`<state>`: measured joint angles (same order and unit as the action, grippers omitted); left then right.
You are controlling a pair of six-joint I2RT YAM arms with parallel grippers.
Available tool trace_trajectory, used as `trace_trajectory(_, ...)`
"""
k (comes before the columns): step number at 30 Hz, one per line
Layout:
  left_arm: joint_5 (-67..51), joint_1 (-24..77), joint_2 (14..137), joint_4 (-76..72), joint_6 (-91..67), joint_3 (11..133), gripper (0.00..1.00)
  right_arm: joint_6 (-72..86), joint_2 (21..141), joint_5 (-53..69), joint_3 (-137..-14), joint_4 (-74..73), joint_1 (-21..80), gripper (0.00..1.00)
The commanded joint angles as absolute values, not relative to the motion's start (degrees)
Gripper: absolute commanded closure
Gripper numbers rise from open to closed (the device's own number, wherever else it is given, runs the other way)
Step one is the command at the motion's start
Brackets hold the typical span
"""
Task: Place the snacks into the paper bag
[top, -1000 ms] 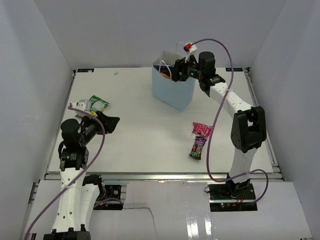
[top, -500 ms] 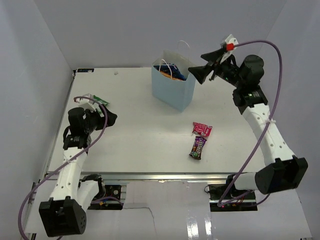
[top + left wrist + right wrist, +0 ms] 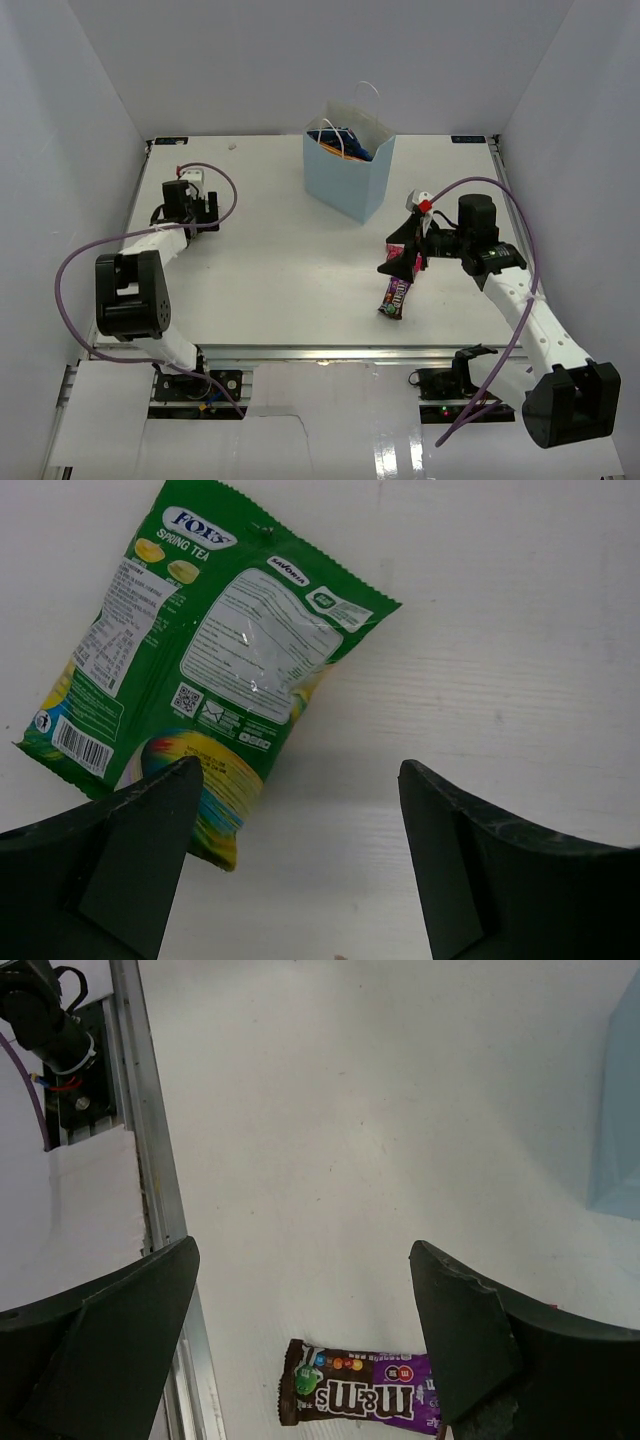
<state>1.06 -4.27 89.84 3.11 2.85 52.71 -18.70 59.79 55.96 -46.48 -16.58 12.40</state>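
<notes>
Left wrist view: the left gripper [image 3: 298, 780] has its fingers wide apart and empty; the green packet [image 3: 215, 650] lies flat just ahead, its near corner by one fingertip. The right gripper [image 3: 303, 1255] likewise gapes empty; the dark brown candy pack [image 3: 355, 1397] lies between its fingers, the paper bag [image 3: 622, 1130] farther right.

A white table [image 3: 280, 265] is shown from above, closed in by pale walls [image 3: 60, 150] at the left, right and back. Its broad middle is left bare between the two arms. At the back an upright light blue paper bag [image 3: 345, 190] is stood, its open mouth partly filled by packets [image 3: 345, 140]. The left gripper [image 3: 300, 865], jaws spread wide, is held over a green packet [image 3: 210, 670]. The right gripper [image 3: 305, 1360], equally spread, is held over a dark brown candy pack [image 3: 360, 1397], with a pink-red packet just beyond it.
</notes>
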Motion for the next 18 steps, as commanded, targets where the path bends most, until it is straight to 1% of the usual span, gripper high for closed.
trace_trajectory(1, 6.41, -4.04, 92.88, -3.68, 11.94, 56.16, 0.11, -22.59, 57.04, 58.63, -46.23, -16.88, 12.3, 0.09)
trace_trajectory(6, 9.49, -3.78, 99.39, -5.1, 18.97, 58.79, 0.12, -23.73, 58.01, 58.53, -45.79, -17.4, 12.3, 0.09)
trace_trajectory(11, 13.53, -2.99, 105.55, -4.83, 21.62, 60.82, 0.14, -23.73, 58.36, 58.09, -45.7, -16.96, 12.39, 0.09)
trace_trajectory(14, 15.64, -2.46, 108.45, -4.66, 21.97, 62.14, 0.19, -23.73, 58.27, 57.75, -45.44, -16.61, 12.39, 0.09)
trace_trajectory(17, 17.13, -2.02, 109.69, -4.66, 21.27, 62.93, 0.3, -23.73, 58.53, 57.31, -45.44, -16.52, 12.39, 0.09)
trace_trajectory(18, 17.4, -2.02, 109.43, -4.57, 21.1, 63.02, 0.35, -23.73, 58.54, 57.39, -45.35, -16.52, 12.39, 0.09)
